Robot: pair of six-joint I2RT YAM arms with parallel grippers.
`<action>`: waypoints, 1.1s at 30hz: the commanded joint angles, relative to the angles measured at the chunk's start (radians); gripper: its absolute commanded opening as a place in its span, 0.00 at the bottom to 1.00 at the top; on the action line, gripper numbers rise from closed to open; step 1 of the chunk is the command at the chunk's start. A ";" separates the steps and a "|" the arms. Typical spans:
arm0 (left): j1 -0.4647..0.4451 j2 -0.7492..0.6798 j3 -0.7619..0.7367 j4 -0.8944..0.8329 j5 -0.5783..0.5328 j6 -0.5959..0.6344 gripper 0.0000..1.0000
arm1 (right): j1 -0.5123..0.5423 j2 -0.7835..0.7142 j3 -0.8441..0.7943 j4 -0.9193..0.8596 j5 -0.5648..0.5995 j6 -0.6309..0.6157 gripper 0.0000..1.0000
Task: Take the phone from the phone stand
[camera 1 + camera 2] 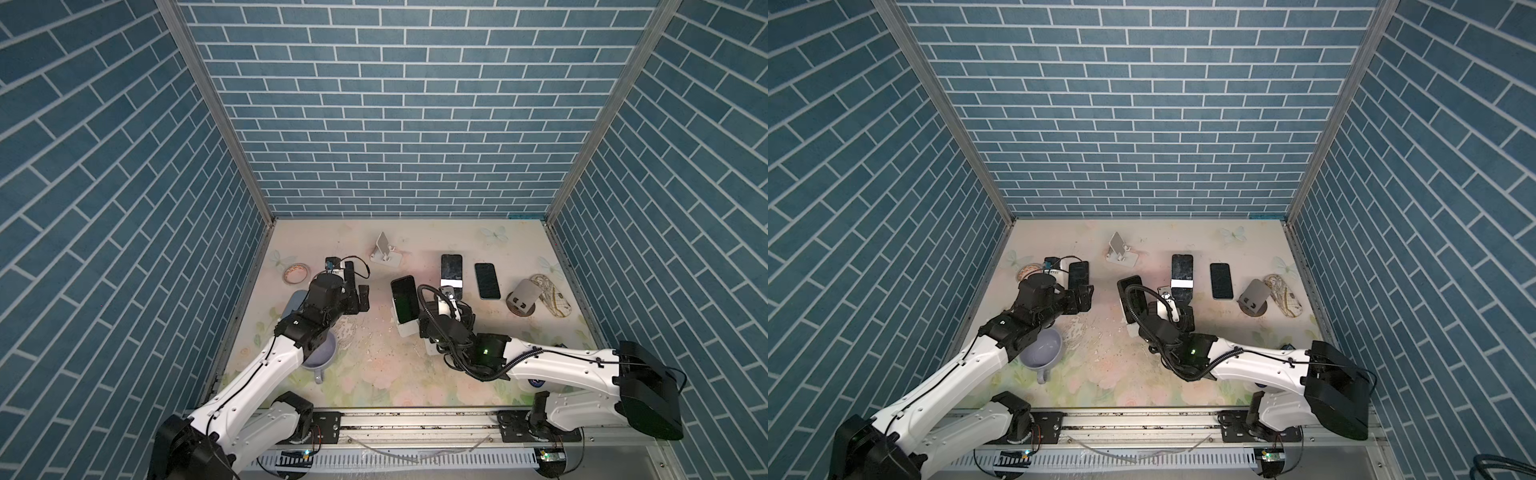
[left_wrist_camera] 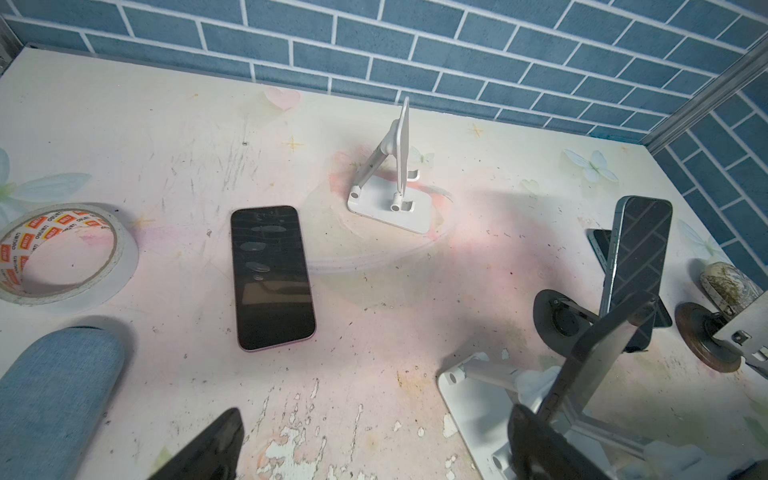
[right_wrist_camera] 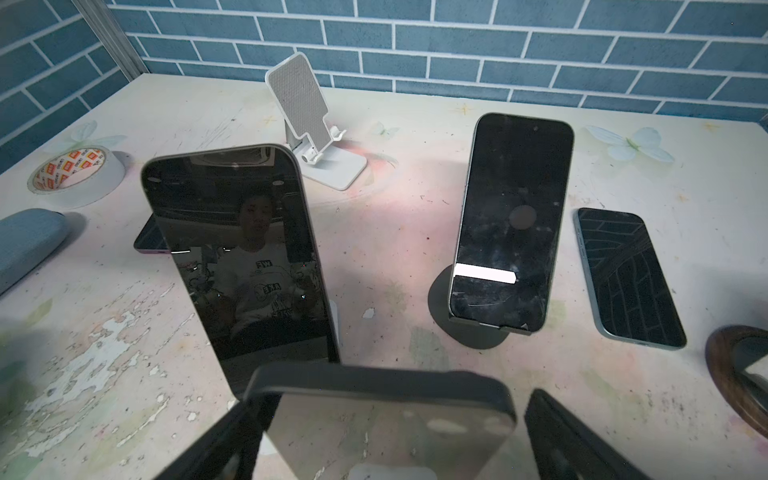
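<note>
My right gripper (image 3: 386,453) is open, with its fingers (image 3: 208,444) on either side of the top edge of a dark-cased phone (image 3: 374,399). A gap shows beside one finger. In both top views my right arm covers this phone and its stand. A second phone (image 1: 404,302) leans on a white stand (image 1: 406,329) just to the left. A third phone (image 1: 451,269) rests on a dark round stand (image 3: 469,332). My left gripper (image 2: 374,457) is open over bare table, left of the white stand (image 2: 473,399).
Two phones lie flat (image 1: 487,281), (image 2: 272,278). An empty white stand (image 1: 384,250) is at the back. A grey stand on a round brown base (image 1: 523,297) and a patterned case (image 1: 555,296) are at the right. Tape roll (image 1: 296,273), blue case (image 2: 50,399) and mug (image 1: 1042,347) are at the left.
</note>
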 commanded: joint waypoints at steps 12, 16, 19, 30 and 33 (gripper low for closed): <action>0.012 -0.014 -0.031 0.018 0.006 0.007 1.00 | 0.004 0.064 0.065 -0.057 0.106 0.184 0.89; 0.015 -0.014 -0.033 0.021 0.007 0.006 1.00 | 0.004 0.082 0.073 -0.059 0.106 0.184 0.86; 0.016 -0.014 -0.034 0.020 0.007 0.007 1.00 | 0.004 0.089 0.075 -0.059 0.107 0.188 0.83; 0.019 -0.017 -0.031 0.009 -0.002 0.011 1.00 | 0.004 0.094 0.077 -0.050 0.078 0.151 0.59; 0.018 -0.020 -0.031 0.007 -0.001 0.010 1.00 | 0.004 0.086 0.090 -0.055 0.067 0.130 0.53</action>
